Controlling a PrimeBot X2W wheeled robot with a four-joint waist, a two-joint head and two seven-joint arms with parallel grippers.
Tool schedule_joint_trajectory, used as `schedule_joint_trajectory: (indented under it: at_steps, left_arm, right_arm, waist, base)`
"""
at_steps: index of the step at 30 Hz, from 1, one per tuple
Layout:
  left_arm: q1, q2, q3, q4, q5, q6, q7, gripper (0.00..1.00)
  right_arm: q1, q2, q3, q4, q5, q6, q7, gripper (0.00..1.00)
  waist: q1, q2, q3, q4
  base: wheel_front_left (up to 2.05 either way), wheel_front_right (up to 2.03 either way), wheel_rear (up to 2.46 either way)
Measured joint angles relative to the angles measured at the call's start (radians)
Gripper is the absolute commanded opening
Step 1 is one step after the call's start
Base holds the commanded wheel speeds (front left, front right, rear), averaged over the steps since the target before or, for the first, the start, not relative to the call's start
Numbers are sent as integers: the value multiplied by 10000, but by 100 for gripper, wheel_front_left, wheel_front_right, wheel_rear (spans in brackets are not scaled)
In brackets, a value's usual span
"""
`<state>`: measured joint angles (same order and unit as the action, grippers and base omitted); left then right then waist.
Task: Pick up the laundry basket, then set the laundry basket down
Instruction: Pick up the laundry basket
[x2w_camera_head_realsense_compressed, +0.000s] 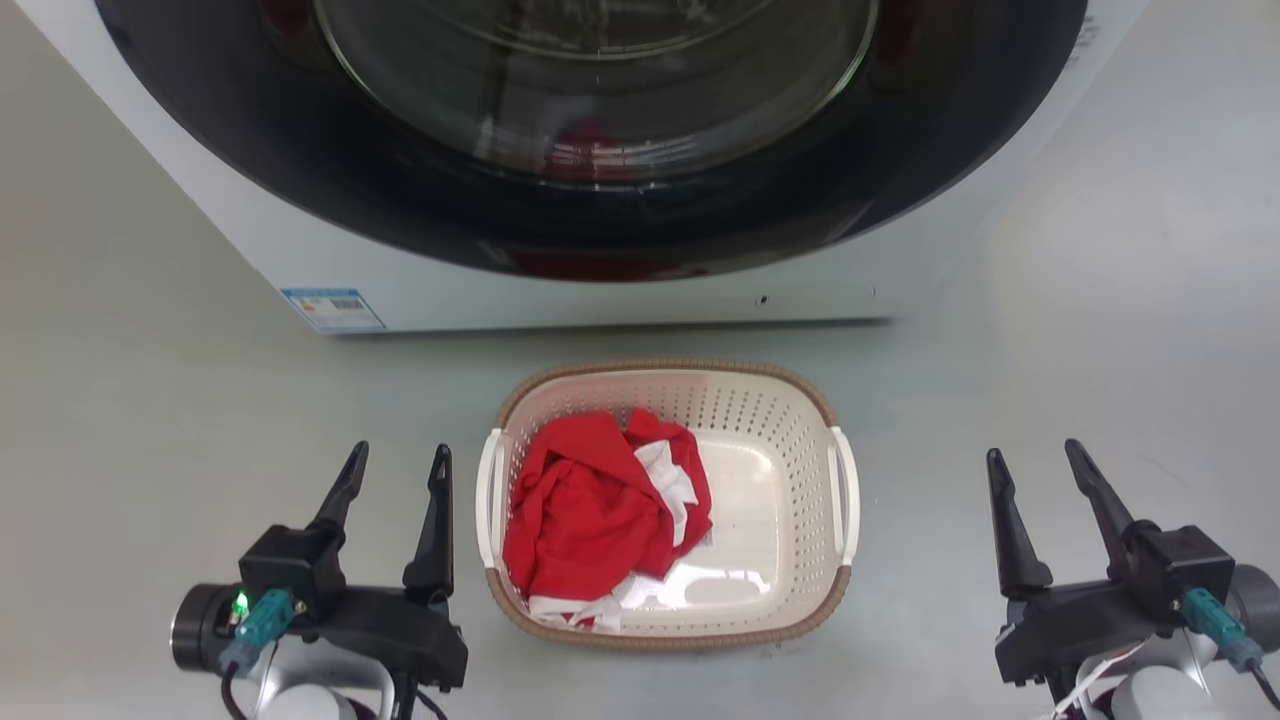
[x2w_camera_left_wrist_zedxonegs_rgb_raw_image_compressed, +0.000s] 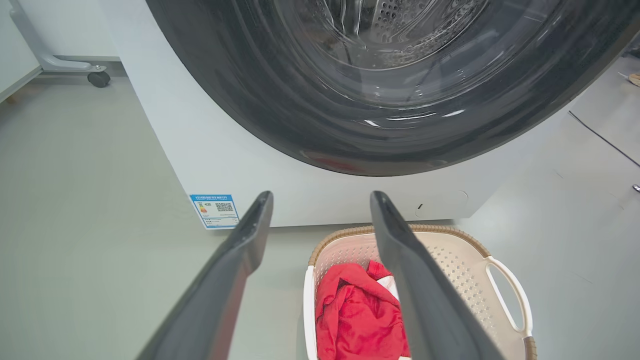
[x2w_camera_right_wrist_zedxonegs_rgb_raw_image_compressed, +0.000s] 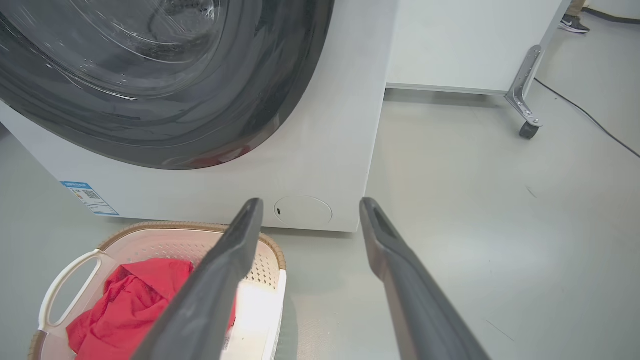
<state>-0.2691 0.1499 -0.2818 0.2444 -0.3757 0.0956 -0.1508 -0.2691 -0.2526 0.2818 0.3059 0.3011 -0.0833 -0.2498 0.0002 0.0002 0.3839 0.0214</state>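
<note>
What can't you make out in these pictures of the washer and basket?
washing machine: its top is cut off by the upper edge, head view.
blue label: print too small to read.
laundry basket: floor under the red cloth is hidden, head view.
shoe: its wearer is cut off by the top edge, right wrist view.

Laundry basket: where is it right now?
In the head view the laundry basket sits on the floor, centred before the washing machine, between the left gripper and right gripper.

Black left pincer (x2w_camera_head_realsense_compressed: 400, 449), long tapered fingers (x2w_camera_head_realsense_compressed: 432, 540), teal plug (x2w_camera_head_realsense_compressed: 262, 612), green light (x2w_camera_head_realsense_compressed: 240, 602), matching right pincer (x2w_camera_head_realsense_compressed: 1032, 450)
</note>
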Motion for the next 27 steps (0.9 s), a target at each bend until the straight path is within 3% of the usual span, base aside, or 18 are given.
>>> schedule_joint_trajectory:
  at_steps: [27]
  left_arm:
    - [-2433,-255,69,1292,-380,-704,6,100]
  right_arm:
    - [-2161,499,81,430,-148,0,-40,100]
  waist:
    - [-1,0,3705,150]
  base:
    - [0,0,0]
